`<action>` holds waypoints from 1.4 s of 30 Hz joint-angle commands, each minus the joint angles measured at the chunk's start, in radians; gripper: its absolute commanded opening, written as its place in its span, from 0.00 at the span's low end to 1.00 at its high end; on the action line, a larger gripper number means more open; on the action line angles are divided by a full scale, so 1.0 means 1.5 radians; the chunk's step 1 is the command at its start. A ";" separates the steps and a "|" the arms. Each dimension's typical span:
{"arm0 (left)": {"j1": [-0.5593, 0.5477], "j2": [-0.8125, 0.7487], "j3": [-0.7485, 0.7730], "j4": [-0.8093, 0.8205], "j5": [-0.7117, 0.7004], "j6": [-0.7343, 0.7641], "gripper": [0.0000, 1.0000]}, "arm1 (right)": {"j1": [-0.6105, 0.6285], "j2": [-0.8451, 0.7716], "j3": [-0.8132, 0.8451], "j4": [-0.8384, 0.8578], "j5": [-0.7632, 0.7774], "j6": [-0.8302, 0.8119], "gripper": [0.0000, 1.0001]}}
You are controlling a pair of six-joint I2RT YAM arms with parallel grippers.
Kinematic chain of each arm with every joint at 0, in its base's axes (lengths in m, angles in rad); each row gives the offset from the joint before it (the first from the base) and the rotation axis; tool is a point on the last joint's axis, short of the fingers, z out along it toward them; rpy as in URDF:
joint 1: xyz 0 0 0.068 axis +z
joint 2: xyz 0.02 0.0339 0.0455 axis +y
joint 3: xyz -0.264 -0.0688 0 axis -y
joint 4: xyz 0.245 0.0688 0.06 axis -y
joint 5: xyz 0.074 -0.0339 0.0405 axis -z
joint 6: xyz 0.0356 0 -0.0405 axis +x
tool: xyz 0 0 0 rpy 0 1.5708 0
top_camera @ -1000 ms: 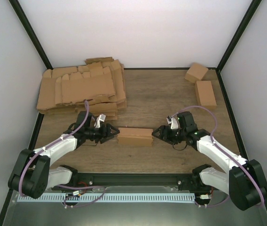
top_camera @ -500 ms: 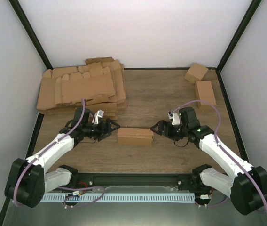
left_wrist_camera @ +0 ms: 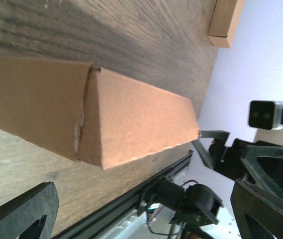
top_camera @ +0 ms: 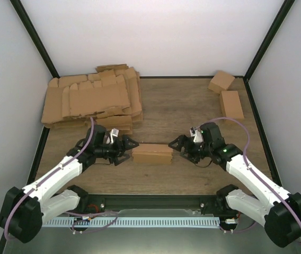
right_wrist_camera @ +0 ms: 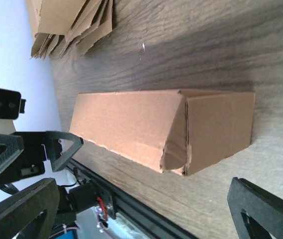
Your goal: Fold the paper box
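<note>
The paper box (top_camera: 152, 153) is a small closed oblong brown cardboard box lying on the wooden table between the two arms. It fills the left wrist view (left_wrist_camera: 96, 119) and the right wrist view (right_wrist_camera: 166, 127). My left gripper (top_camera: 131, 147) is open just off the box's left end, not touching it. My right gripper (top_camera: 175, 145) is open just off the box's right end, with a small gap. Each wrist view shows the other gripper beyond the far end of the box.
A big pile of flat cardboard blanks (top_camera: 92, 100) lies at the back left. Two finished small boxes (top_camera: 231, 104) sit at the back right by the wall. A black rail (top_camera: 156, 202) runs along the table's near edge.
Both grippers have drawn back a little from the box ends and opened wider. The box has stayed in place.
</note>
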 commanded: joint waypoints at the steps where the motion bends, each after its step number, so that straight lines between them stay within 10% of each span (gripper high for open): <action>1: -0.036 -0.049 -0.031 0.083 -0.058 -0.162 0.97 | 0.032 -0.025 -0.020 0.031 0.033 0.154 0.94; 15: -0.044 -0.063 -0.118 0.185 -0.125 -0.235 0.64 | 0.058 -0.014 -0.071 0.114 0.093 0.255 0.60; 42: -0.039 0.033 -0.127 0.232 -0.128 -0.191 0.37 | 0.058 0.027 -0.137 0.165 0.110 0.280 0.23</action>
